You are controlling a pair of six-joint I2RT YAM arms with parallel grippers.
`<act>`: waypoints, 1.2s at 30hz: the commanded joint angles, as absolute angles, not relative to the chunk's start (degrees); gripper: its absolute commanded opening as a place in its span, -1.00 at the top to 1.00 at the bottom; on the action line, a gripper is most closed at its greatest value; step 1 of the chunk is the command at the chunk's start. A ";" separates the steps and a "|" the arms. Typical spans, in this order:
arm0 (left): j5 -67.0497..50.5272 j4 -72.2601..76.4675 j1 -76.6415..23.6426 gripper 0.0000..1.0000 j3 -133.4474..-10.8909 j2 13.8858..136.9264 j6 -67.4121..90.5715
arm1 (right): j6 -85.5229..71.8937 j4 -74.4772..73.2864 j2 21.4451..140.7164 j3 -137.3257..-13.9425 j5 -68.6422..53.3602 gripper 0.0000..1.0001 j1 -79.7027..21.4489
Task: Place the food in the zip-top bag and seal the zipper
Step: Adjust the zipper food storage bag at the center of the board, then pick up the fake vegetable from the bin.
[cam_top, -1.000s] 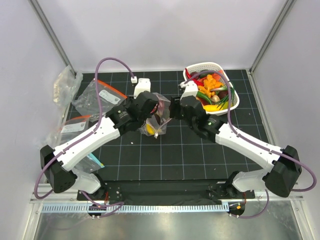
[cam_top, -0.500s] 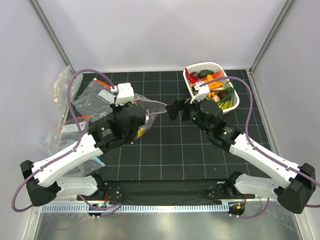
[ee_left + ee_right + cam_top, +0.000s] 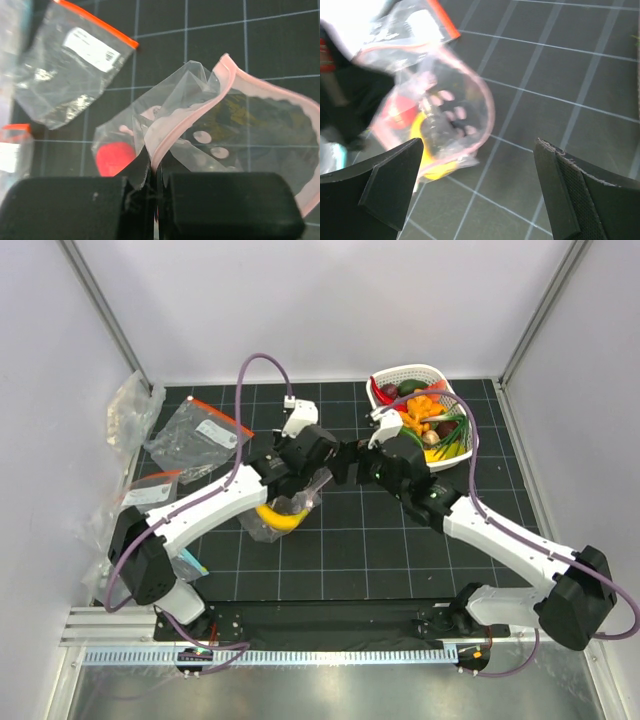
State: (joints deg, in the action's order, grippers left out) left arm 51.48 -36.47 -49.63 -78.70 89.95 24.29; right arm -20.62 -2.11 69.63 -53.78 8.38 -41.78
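Note:
The clear zip-top bag [image 3: 283,512] with its pale pink zipper [image 3: 227,82] hangs from my left gripper [image 3: 316,474] near the mat's middle. The left gripper [image 3: 155,172] is shut on the zipper strip at one end of the open mouth. A yellow banana [image 3: 279,519] and a red strawberry [image 3: 114,158] lie inside the bag; both also show in the right wrist view [image 3: 436,134]. My right gripper [image 3: 346,462] is open and empty just right of the bag, its fingertips [image 3: 390,182] wide apart above the mat. More food [image 3: 428,420] fills the white basket.
The white basket [image 3: 405,371] stands at the back right. Clear bags with orange-red strips and white labels [image 3: 198,430] [image 3: 75,55] lie at the left, with another [image 3: 150,490] nearer the front. A crumpled clear bag [image 3: 130,408] leans at the left wall.
The bag was stretched between both grippers half a second ago. Now it droops from the left gripper alone, lower and nearer the front, and the right gripper stands open beside it.

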 commanded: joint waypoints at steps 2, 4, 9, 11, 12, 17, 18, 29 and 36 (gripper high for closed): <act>38.68 -34.90 -47.20 0.99 -78.32 86.05 28.47 | -24.95 -6.84 67.59 -56.69 16.78 -0.99 -36.84; 35.09 -32.71 -47.11 0.99 -77.09 84.91 29.17 | -28.38 -7.12 67.06 -54.94 16.88 -0.99 -31.50; 28.83 -29.53 -47.11 0.99 -74.18 82.36 30.67 | -33.66 -6.94 66.27 -52.82 14.33 -0.99 -21.02; 27.51 -28.92 -47.11 0.99 -73.74 81.39 31.29 | -35.24 -7.56 66.88 -53.44 14.24 -0.99 -17.08; 27.60 -28.57 -47.11 0.99 -73.22 81.04 31.38 | -35.59 -7.21 67.23 -53.61 14.15 -0.99 -15.83; 28.04 -26.55 -47.11 0.99 -71.11 78.23 31.81 | -44.71 -6.42 74.69 -56.41 9.07 -0.99 -6.43; 27.86 -26.11 -47.11 0.99 -70.58 77.00 32.16 | -45.43 -6.15 76.10 -56.77 8.70 -0.99 -4.15; 28.30 -23.29 -47.11 1.00 -67.68 73.83 32.78 | -41.31 -5.35 90.43 -65.02 22.75 -0.99 -2.81; 27.95 -23.29 -47.11 1.00 -67.76 73.65 32.96 | -43.50 -2.29 99.39 -66.88 27.25 -0.88 -2.81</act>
